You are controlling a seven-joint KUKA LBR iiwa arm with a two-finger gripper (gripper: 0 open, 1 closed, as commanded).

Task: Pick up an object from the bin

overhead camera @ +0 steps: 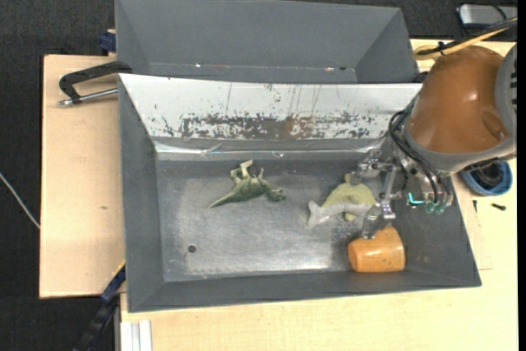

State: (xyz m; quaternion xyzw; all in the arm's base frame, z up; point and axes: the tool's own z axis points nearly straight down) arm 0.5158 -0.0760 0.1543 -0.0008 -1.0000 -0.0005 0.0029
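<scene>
My gripper (375, 191) is down in the right part of the bin, at the right end of a pale yellow-green sea-animal toy (339, 203). It stands open, with one fingertip (366, 171) behind that end of the toy and the other in front of it. The toy lies on the bin floor with its tail pointing left. An orange rounded block (377, 251) lies just in front of the gripper, near the bin's front right corner.
A green dinosaur toy (246, 187) lies apart in the middle of the floor, towards the back wall. The arm's orange dome hangs over the bin's right rim and hides the upper part of the gripper.
</scene>
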